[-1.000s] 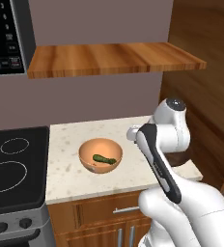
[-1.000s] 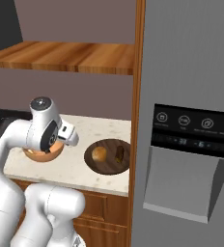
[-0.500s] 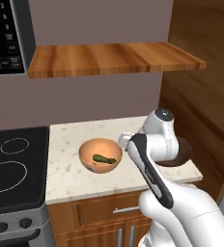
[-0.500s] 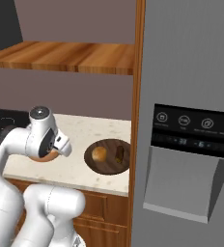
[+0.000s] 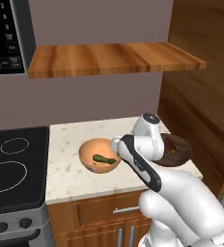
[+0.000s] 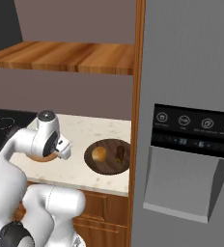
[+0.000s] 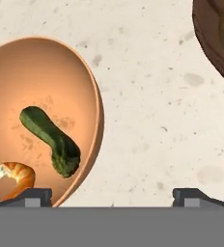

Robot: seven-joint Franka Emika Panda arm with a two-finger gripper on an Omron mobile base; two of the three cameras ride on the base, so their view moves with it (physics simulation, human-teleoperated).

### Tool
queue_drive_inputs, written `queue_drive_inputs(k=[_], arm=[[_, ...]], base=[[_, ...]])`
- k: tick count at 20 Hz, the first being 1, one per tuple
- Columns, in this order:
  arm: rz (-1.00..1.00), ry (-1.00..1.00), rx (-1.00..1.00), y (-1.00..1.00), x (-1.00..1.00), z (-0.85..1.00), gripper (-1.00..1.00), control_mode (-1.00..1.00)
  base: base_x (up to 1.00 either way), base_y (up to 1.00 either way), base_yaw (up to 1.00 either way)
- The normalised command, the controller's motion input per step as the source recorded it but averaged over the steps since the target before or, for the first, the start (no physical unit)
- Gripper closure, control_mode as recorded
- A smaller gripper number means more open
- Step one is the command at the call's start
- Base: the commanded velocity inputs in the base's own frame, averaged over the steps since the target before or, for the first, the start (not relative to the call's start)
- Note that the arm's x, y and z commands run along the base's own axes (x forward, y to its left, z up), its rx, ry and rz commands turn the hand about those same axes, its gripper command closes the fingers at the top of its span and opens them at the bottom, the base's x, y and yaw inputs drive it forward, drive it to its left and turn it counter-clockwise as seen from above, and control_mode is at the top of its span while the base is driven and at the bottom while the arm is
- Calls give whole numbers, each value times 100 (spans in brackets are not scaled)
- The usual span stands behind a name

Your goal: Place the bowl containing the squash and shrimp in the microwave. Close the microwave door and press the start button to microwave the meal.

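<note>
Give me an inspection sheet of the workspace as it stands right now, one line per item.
Surface: speckled counter between the stove and a wood panel.
Job's things: bowl upright on the counter, holding the squash and a shrimp; microwave mounted up left, keypad in view, door state cannot be told.
Clutter: brown dish with a bread-like lump, right of the bowl and apart from it.
Pincer: pincer open, low over the counter, one tip at the bowl's rim, grasping nothing.
Cables: nothing seen.
Surroundings: wooden shelf above; fridge to the right.
</note>
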Motion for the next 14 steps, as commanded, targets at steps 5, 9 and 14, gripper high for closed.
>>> queue_drive_inputs(k=[5,9,14], arm=[[0,14,0,16,41,-29,-100,-100],[0,10,0,12,37,-27,-100,-100],[0,7,0,10,32,-29,-100,-100]], base=[[0,0,0],[0,0,0],[0,0,0]])
